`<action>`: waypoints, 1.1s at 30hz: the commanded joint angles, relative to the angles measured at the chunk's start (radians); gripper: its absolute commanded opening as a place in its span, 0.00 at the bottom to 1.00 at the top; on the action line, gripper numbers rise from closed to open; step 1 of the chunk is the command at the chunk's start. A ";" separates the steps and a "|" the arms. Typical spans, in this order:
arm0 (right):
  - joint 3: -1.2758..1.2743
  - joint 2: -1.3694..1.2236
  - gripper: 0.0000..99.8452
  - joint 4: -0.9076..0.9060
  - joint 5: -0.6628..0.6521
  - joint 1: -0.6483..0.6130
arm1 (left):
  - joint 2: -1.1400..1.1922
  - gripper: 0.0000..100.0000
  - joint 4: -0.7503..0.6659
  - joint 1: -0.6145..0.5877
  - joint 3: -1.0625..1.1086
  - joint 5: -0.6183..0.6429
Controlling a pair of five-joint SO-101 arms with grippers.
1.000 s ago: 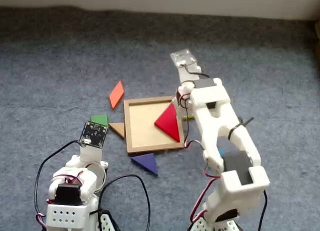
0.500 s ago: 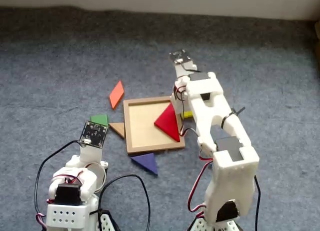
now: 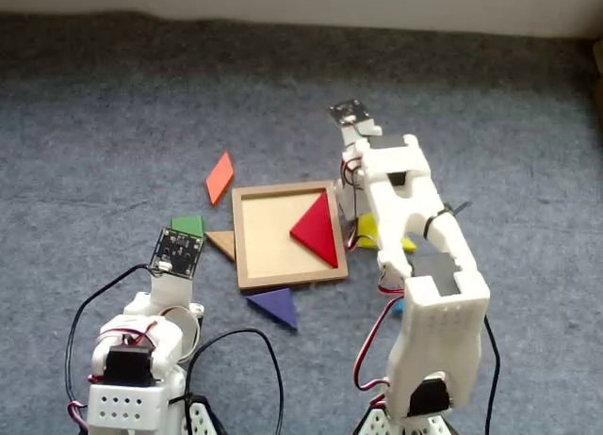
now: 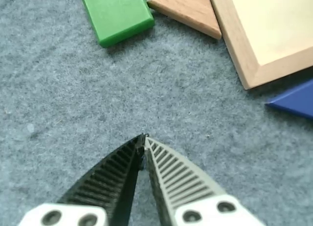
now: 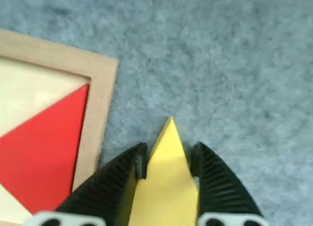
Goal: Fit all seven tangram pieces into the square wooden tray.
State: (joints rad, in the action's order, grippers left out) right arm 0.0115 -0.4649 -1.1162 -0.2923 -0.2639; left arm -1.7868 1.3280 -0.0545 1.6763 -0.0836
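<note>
The square wooden tray [image 3: 247, 256] lies mid-table with a red triangle [image 3: 317, 230] in its right half. My right gripper [image 5: 168, 150] is just off the tray's right rim [image 5: 99, 113], its fingers closed against both sides of a yellow triangle [image 5: 165, 187]; part of that yellow triangle [image 3: 370, 232] shows beside the right arm [image 3: 405, 200]. My left gripper [image 4: 144, 140] is shut and empty over the carpet, short of a green square [image 4: 117, 15], a plain wood triangle [image 4: 188, 11] and a blue triangle [image 4: 293, 100].
An orange parallelogram [image 3: 220, 177] lies beyond the tray's far-left corner. The green square [image 3: 187, 226] and wood triangle [image 3: 222, 242] sit left of the tray, the blue triangle [image 3: 274, 305] in front of it. A light-blue sliver [image 3: 398, 306] peeks from under the right arm.
The right arm has lowered its gripper slightly, and more of the yellow triangle now shows beside it. The left arm has not moved.
</note>
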 commanded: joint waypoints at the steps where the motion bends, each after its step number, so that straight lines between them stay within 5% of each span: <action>1: 0.010 0.024 0.08 -0.036 -0.005 0.018 | -0.028 0.00 0.008 -0.005 0.019 0.008; 9: 0.010 0.243 0.07 -0.131 -0.006 0.038 | -0.028 0.00 0.008 -0.005 0.019 0.008; 22: -0.473 0.756 0.21 -0.133 -0.080 0.007 | -0.028 0.00 0.008 -0.005 0.019 0.008; 33: -0.650 0.656 0.21 0.031 -0.150 -0.058 | -0.028 0.00 0.008 -0.005 0.019 0.008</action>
State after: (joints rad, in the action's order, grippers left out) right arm -0.6360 0.1995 -1.1500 -0.4196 -0.3084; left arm -1.7868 1.3280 -0.0560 1.6763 -0.0836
